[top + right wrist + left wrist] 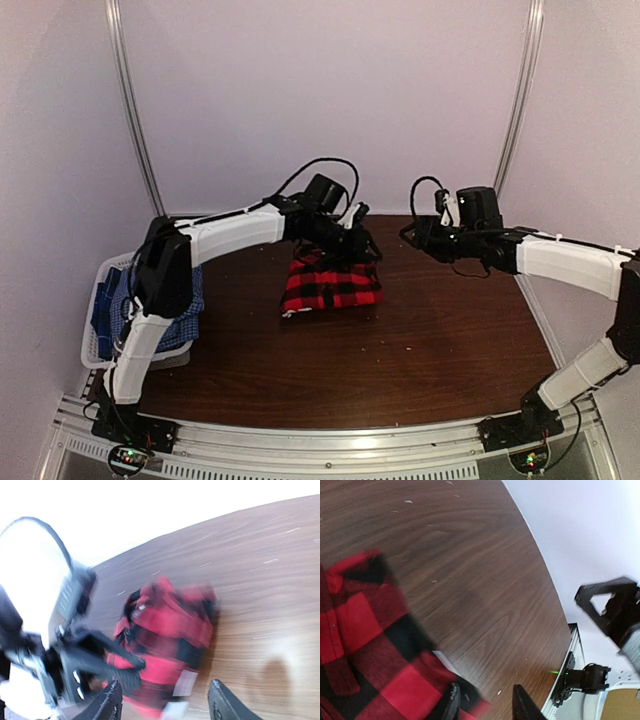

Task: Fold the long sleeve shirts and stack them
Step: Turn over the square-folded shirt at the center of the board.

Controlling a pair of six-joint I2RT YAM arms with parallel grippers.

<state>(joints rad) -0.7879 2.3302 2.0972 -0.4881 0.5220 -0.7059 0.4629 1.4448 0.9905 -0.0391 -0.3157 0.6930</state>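
The folded red plaid shirt (330,288) lies on the table (450,340), with the left gripper (485,695) spread at its far edge, the right gripper (166,692) spread apart to its right, and the blue check shirt (108,312) in the basket (92,348) well to its left.

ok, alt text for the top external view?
A folded red plaid shirt lies in the middle of the table, the left pincer at its far edge and the right pincer off to the right, clear of it. A blue check shirt sits in a grey basket at the left edge.
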